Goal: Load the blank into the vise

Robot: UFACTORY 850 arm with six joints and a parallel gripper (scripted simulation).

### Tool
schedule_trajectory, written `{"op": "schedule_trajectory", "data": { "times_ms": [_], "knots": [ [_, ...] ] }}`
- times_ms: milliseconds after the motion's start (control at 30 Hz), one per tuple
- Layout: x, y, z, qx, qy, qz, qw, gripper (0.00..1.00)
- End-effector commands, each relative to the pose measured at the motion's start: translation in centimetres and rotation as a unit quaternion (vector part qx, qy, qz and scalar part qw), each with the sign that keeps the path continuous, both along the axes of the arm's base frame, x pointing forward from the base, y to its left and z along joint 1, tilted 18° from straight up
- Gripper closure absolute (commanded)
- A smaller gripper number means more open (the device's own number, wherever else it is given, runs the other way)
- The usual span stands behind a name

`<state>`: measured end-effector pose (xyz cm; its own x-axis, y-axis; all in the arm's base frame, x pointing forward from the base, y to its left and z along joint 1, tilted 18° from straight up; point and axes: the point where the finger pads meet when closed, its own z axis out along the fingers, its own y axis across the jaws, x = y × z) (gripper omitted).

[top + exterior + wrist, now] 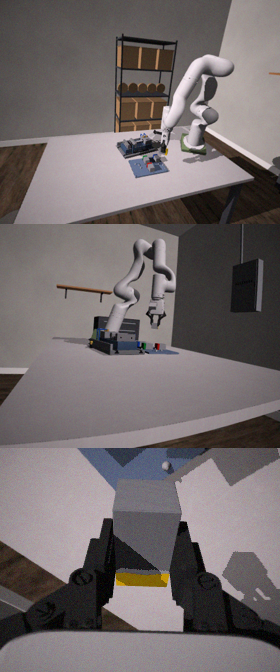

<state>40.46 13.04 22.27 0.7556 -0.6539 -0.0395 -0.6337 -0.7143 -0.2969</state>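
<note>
My gripper is shut on the grey blank with the yellow end, held in the air. In the wrist view its yellow end points toward the bottom of the picture and its grey end toward the infeed plate. The milling vise stands beside the plate. Its end block without hoses is farthest from the arm's base. The work stop and low bars are too small to make out.
On the infeed plate stand a green-ended blank, a blue-ended blank and a red-ended blank. Blue hoses rise at the vise's end nearer the arm. The arm's green base plate is to the right.
</note>
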Motion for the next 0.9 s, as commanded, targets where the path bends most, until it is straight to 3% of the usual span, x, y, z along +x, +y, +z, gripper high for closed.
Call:
{"op": "schedule_trajectory", "data": {
  "times_ms": [0,333,600,867],
  "knots": [
    [0.07,0.0,0.06,0.003,-0.004,0.006,1.0,1.0],
    [0.07,0.0,0.06,-0.011,-0.031,0.106,0.994,1.0],
    [0.07,0.0,0.07,-0.016,-0.031,0.113,0.993,1.0],
    [0.07,0.0,0.07,-0.031,-0.055,0.199,0.978,1.0]
  ]
}}
